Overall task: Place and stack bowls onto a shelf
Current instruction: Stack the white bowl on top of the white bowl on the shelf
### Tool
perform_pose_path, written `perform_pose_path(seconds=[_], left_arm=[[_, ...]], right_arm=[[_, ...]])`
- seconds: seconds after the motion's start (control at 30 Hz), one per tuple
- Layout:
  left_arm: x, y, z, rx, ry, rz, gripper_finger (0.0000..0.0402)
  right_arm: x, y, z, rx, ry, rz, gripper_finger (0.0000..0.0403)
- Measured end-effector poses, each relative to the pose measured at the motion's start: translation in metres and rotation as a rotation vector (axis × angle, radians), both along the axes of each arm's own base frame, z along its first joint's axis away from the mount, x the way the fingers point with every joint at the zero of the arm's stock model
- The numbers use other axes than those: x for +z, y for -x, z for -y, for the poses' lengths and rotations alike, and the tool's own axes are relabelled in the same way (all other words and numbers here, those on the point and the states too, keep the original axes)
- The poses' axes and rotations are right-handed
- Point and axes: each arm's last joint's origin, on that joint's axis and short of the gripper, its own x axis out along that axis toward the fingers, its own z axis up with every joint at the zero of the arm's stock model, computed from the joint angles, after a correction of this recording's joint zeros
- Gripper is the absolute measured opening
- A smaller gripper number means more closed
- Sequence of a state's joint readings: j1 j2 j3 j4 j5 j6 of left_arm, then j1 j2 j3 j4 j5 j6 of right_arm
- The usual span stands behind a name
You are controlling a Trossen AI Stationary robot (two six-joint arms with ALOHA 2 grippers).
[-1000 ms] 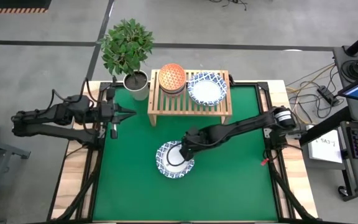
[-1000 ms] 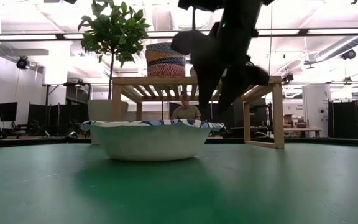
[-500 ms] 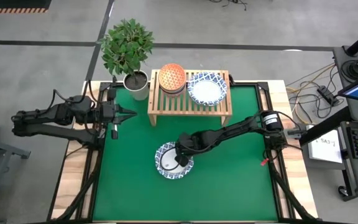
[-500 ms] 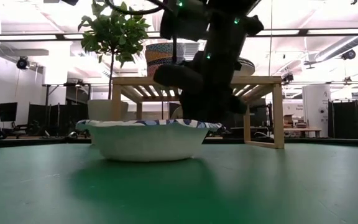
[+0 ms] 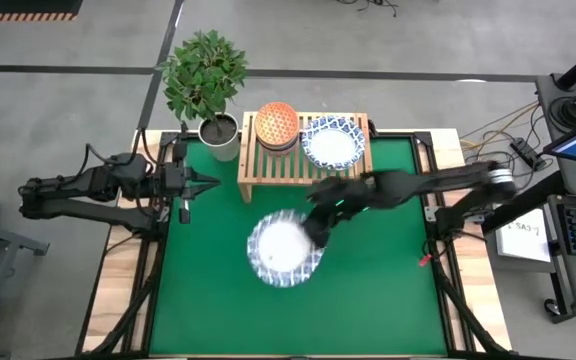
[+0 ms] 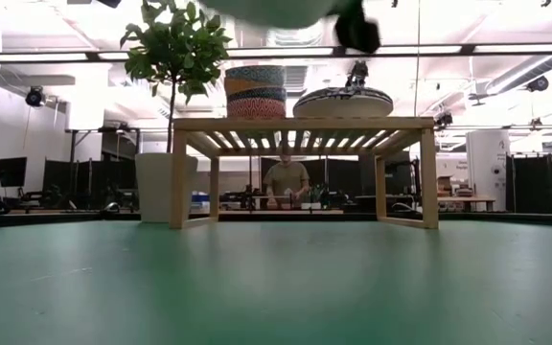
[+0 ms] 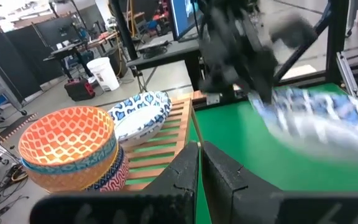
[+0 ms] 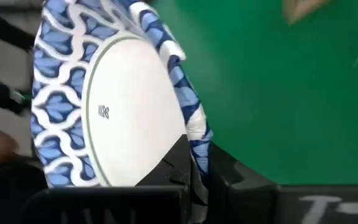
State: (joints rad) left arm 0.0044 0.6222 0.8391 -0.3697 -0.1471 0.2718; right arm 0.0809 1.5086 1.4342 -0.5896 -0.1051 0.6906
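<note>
Wide white bowls with blue-patterned rims: two in sight. One (image 5: 286, 250) hangs above the green table (image 5: 368, 300), in front of the shelf; the other (image 5: 332, 144) sits on the shelf.
Smaller bowls: one stack (image 5: 276, 126) on the shelf, beside the wide bowl; orange-patterned bowl on top, at least three coloured bands in the low view; exact count cannot be told.
Shelf: one light-wood slatted rack (image 5: 353, 176).
Potted plant: one (image 5: 206, 75), just beside the shelf's end.
Robot arms: two, each with one gripper: right gripper (image 5: 317, 236) in front of the shelf, left gripper (image 5: 212, 183) out beyond the shelf's plant end.
People: one (image 6: 287, 181), seen under the shelf, in the room behind.
</note>
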Motion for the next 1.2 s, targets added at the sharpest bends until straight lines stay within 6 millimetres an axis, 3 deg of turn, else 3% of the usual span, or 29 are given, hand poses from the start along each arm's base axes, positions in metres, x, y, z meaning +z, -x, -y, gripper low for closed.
perform_pose_path(seconds=[0.13,0.23,0.37,0.5,0.67,0.9,1.2], left_arm=[[0.004,-0.001,0.0,0.0,-0.001,0.04,0.0001],[0.006,-0.002,0.0,0.0,-0.004,0.06,0.0001],[0.008,-0.002,0.0,0.0,-0.004,0.088,0.0001],[0.01,-0.002,0.0,0.0,0.0,0.106,0.0001],[0.012,-0.002,0.0,0.002,0.014,0.132,0.0001],[0.013,-0.002,0.0,0.003,0.018,0.143,0.0001],[0.014,-0.002,0.0,0.007,0.044,0.153,0.0001]], right_arm=[[0.053,0.047,0.031,-0.146,0.1,0.15,0.0008],[0.076,0.088,0.064,-0.305,0.178,0.159,0.0008],[0.087,0.131,0.105,-0.494,0.238,0.119,0.0008],[0.086,0.157,0.141,-0.637,0.278,0.046,0.0008],[0.075,0.163,0.173,-0.665,0.303,-0.038,0.0008],[0.056,0.144,0.195,-0.619,0.337,-0.124,0.0019],[0.044,0.139,0.209,-0.583,0.368,-0.185,0.0105]])
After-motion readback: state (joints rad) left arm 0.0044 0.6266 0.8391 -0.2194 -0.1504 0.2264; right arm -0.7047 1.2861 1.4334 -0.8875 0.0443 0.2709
